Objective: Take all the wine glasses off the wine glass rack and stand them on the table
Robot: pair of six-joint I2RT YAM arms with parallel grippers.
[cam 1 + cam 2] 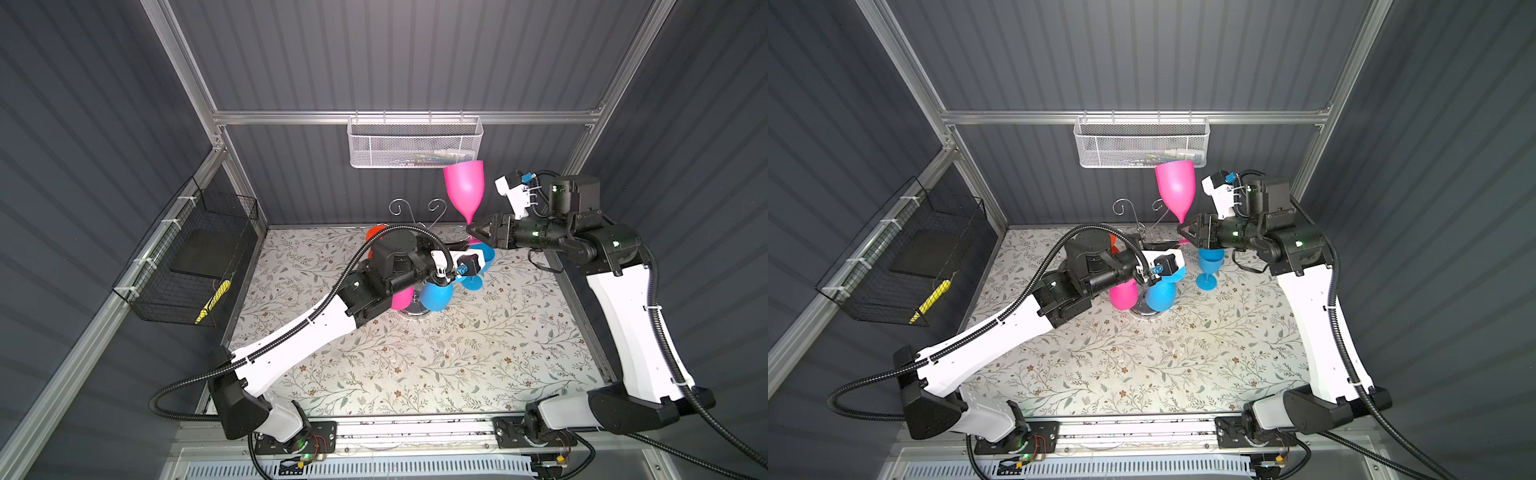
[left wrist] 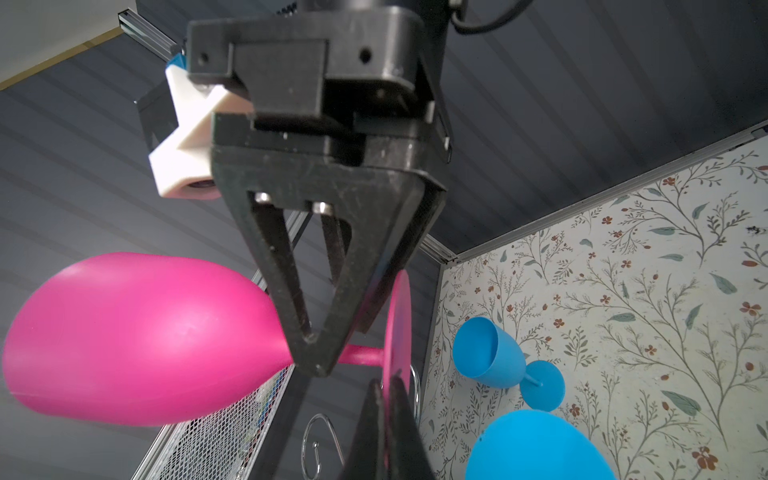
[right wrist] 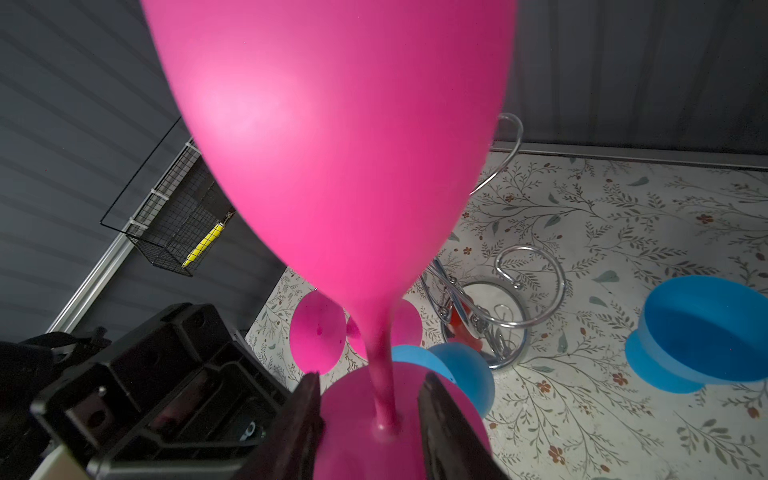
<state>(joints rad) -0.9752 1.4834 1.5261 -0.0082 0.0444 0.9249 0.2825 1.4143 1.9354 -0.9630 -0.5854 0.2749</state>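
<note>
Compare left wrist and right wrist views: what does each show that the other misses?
Left wrist only: the white mesh basket. Right wrist only: the black wire basket, the wine glass rack's round mirror base, a hanging pink glass. Both: the upright pink wine glass, the standing blue glass, a scroll arm of the rack.

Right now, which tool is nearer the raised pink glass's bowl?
Right. The right tool straddles the stem just below the bowl; the left tool pinches the foot at its rim, farther off.
</note>
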